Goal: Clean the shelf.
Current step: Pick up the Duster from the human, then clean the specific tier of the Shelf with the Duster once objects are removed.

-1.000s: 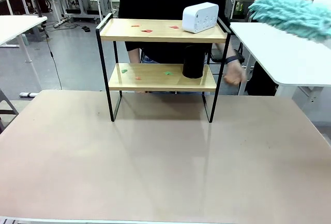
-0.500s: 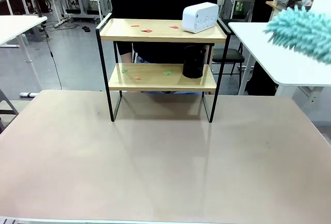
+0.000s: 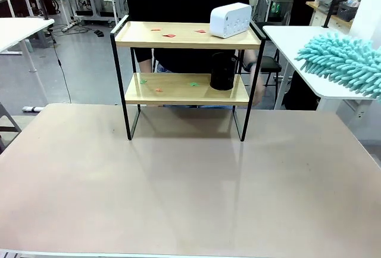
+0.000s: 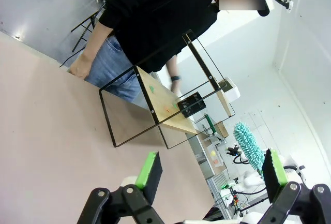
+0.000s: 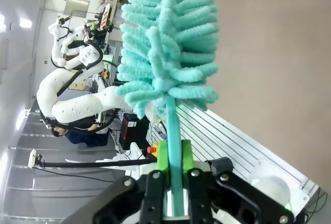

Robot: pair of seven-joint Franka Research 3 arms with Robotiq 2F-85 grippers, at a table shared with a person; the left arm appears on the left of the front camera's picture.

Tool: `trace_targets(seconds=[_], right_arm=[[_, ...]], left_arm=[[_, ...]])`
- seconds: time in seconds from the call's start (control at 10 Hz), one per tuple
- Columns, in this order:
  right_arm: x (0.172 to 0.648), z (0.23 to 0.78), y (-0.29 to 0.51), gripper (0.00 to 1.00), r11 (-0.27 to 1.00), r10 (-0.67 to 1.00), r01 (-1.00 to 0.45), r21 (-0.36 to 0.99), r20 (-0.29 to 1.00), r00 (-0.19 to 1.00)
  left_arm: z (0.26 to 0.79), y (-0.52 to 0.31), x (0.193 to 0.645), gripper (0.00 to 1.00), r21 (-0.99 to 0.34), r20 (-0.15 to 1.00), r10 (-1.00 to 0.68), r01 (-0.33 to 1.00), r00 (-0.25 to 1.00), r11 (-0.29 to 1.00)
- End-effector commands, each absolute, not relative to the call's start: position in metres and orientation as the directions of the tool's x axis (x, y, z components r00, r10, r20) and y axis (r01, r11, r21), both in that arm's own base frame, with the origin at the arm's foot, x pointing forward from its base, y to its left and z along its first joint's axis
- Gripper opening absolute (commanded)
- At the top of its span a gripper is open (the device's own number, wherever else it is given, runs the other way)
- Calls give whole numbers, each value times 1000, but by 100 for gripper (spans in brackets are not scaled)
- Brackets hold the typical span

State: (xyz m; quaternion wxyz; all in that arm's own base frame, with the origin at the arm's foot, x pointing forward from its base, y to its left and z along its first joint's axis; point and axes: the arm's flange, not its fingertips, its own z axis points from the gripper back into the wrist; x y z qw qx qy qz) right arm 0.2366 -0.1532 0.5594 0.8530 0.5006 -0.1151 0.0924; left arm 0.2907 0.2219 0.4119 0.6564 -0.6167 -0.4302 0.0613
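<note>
Right pincer (image 5: 175, 157) is clamped on the handle of a fluffy teal duster (image 5: 165, 43), whose head sticks out straight ahead of it. Left pincer (image 4: 212, 168) sits wide open with nothing in it, and the shelf (image 4: 166, 105) stands on the table (image 4: 41, 125) well out in front of it.

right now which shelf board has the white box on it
The top board, white box at its right end; the lower board holds a black cylinder.

Bright, even light; the shelf (image 3: 137, 35) mirrors faintly in the table (image 3: 178, 210); wrist views warp at edges
</note>
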Motion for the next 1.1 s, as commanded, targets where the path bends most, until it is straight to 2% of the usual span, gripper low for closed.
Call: trace_targets(seconds=[0.0, 1.0], right_arm=[[234, 569, -155, 0, 479, 46, -270, 835, 283, 958], [234, 569, -155, 0, 479, 46, -270, 835, 283, 958]], left_arm=[[412, 217, 287, 100, -850, 510, 601, 471, 616, 238], [412, 217, 287, 100, -850, 510, 601, 471, 616, 238]])
